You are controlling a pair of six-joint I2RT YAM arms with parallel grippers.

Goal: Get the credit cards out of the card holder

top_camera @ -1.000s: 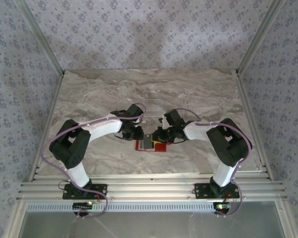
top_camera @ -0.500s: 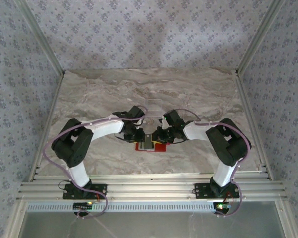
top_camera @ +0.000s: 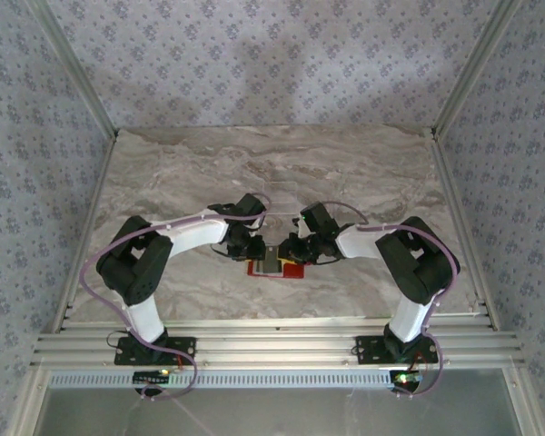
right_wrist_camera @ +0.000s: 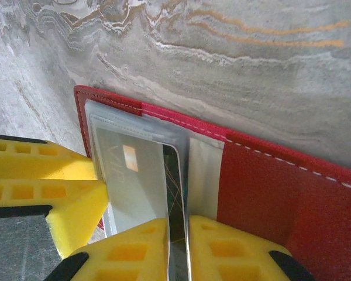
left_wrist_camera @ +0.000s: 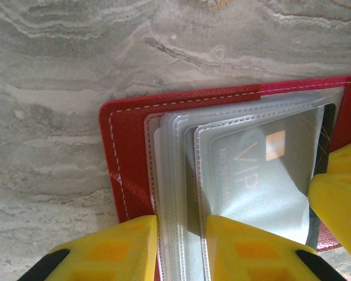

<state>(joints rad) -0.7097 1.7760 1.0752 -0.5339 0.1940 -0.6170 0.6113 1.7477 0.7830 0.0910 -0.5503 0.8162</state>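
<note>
Card holder [left_wrist_camera: 126,170] on desk [left_wrist_camera: 47,70]: left jaws are pinching clear sleeves [left_wrist_camera: 172,175], right jaws VIP card [right_wrist_camera: 134,187] edge, thin hold possibly slipping.

From above, the card holder [top_camera: 295,271] lies partly hidden beneath the left gripper [top_camera: 253,252] and right gripper [top_camera: 293,252]; in both wrist views the lower right frame edge cuts it off.

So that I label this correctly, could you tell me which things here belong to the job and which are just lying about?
Job: red card holder, VIP credit card in its clear sleeve, left gripper, right gripper.
Lying about: clear plastic stand, marble table.
</note>
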